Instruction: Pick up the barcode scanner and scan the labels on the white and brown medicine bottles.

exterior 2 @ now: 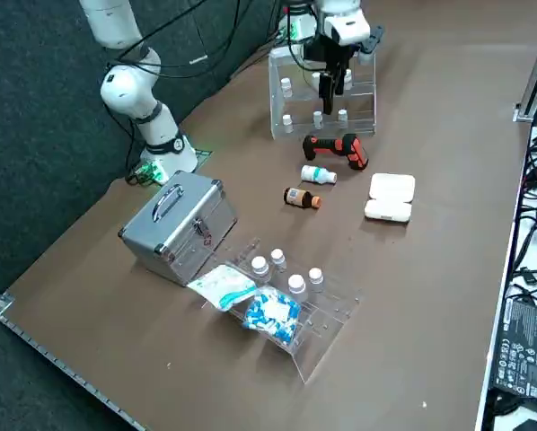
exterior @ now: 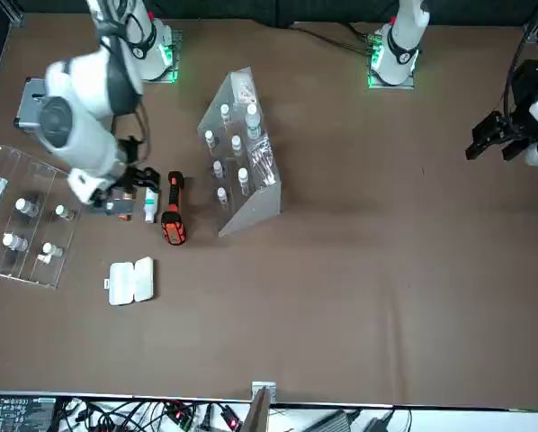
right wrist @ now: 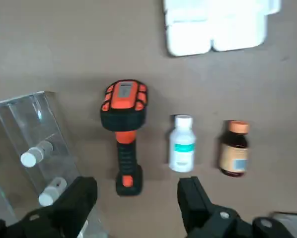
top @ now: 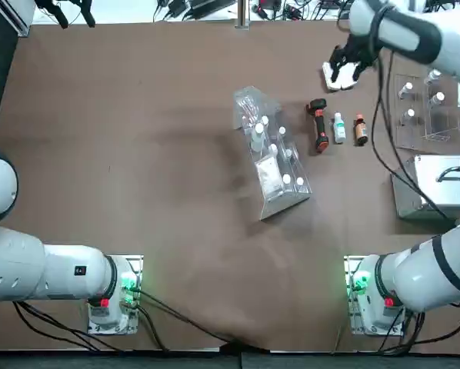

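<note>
1. Hovering over the far right part of the table, my right gripper (right wrist: 138,198) was spread wide and held nothing.
2. Below it the barcode scanner (right wrist: 124,131) lay flat, with the white bottle (right wrist: 182,145) just beside it and the brown bottle (right wrist: 233,148) next along, both on their sides.
3. A clear vial rack (right wrist: 32,153) stood close on the scanner's other side.
4. Descending off-centre, I judged, one finger could knock the white bottle or strike the rack.
5. Gripping the tapered handle might let the scanner twist or slip.
</note>
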